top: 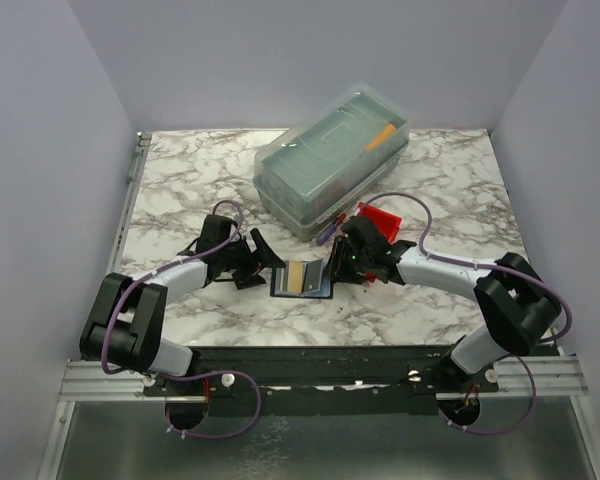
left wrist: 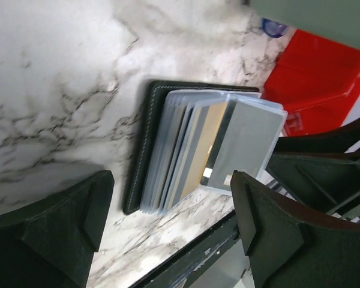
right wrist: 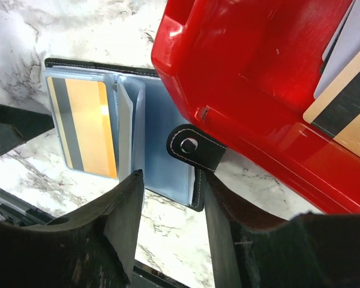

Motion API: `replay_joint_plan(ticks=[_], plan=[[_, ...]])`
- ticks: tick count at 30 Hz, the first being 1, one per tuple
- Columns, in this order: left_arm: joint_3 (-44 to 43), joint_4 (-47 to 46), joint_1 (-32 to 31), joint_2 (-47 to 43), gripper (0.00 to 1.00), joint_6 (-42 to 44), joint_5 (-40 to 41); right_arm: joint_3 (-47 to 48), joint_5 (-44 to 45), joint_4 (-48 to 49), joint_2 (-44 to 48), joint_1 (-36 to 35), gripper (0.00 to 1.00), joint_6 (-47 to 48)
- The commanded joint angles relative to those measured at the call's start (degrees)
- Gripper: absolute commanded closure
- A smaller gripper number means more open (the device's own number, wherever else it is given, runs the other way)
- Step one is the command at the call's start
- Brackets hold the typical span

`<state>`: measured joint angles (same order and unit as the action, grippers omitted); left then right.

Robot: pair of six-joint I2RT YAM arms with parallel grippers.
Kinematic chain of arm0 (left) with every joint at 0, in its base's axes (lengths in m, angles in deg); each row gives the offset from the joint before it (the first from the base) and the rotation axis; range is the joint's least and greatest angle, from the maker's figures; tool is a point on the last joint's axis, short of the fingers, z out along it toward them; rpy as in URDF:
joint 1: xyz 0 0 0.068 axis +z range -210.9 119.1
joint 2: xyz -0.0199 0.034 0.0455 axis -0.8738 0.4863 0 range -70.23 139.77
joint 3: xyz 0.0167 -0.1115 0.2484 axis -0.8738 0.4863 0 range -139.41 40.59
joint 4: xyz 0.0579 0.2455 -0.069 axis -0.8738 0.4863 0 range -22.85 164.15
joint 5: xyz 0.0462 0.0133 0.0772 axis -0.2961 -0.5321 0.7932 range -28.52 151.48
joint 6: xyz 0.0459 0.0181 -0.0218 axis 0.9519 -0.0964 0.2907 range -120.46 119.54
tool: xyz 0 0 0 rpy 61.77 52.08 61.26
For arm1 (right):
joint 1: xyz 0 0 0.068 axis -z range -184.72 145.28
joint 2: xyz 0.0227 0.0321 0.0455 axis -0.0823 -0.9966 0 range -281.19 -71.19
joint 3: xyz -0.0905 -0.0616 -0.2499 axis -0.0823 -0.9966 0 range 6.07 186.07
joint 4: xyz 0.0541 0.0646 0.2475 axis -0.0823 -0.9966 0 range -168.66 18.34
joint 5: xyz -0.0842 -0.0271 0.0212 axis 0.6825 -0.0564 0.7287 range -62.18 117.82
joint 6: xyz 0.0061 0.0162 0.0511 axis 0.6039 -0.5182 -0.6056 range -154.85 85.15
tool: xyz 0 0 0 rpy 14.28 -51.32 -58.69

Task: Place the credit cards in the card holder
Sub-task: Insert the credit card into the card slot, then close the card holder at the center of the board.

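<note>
The black card holder (top: 302, 279) lies open on the marble between my two grippers, its clear sleeves fanned out. A gold credit card (right wrist: 89, 125) with a dark stripe sits in one sleeve and shows in the left wrist view too (left wrist: 205, 147). More credit cards (right wrist: 343, 90), tan and pale, lie in the red bin (right wrist: 252, 72). My left gripper (left wrist: 168, 225) is wide open just left of the holder (left wrist: 137, 162), with nothing between its fingers. My right gripper (right wrist: 171, 219) is closing at the holder's near right corner, beside its snap strap (right wrist: 192, 147), and only marble shows between the fingers.
The red bin (top: 380, 218) stands right behind my right gripper (top: 338, 262). A large clear lidded box (top: 332, 158) sits at the back centre, with a screwdriver (top: 330, 230) at its front. The table's near edge and dark rail (left wrist: 192, 258) run close below the holder.
</note>
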<state>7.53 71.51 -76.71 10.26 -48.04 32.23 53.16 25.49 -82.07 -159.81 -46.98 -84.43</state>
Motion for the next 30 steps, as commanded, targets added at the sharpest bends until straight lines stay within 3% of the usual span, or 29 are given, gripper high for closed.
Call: replay_joint_plan(ticks=[1, 12, 21, 30], plan=[[1.68, -10.56, -0.01, 3.07, 0.13, -1.45, -3.53, 1.14, 2.0, -1.41, -2.07, 0.23, 0.54, 0.6], [4.66, -17.21, -0.09, 4.31, 0.13, -7.33, -9.58, -0.61, -3.04, 5.33, -5.54, 0.17, 0.64, 0.42], [5.75, -20.11, -0.09, -4.34, 0.13, -14.42, -12.85, -5.12, -8.19, 14.35, -4.97, 0.17, 0.65, -1.97], [3.46, -23.61, -4.44, -5.38, 0.13, -18.9, -11.65, -8.12, -9.61, 17.92, -2.36, 0.21, 0.65, -3.87]])
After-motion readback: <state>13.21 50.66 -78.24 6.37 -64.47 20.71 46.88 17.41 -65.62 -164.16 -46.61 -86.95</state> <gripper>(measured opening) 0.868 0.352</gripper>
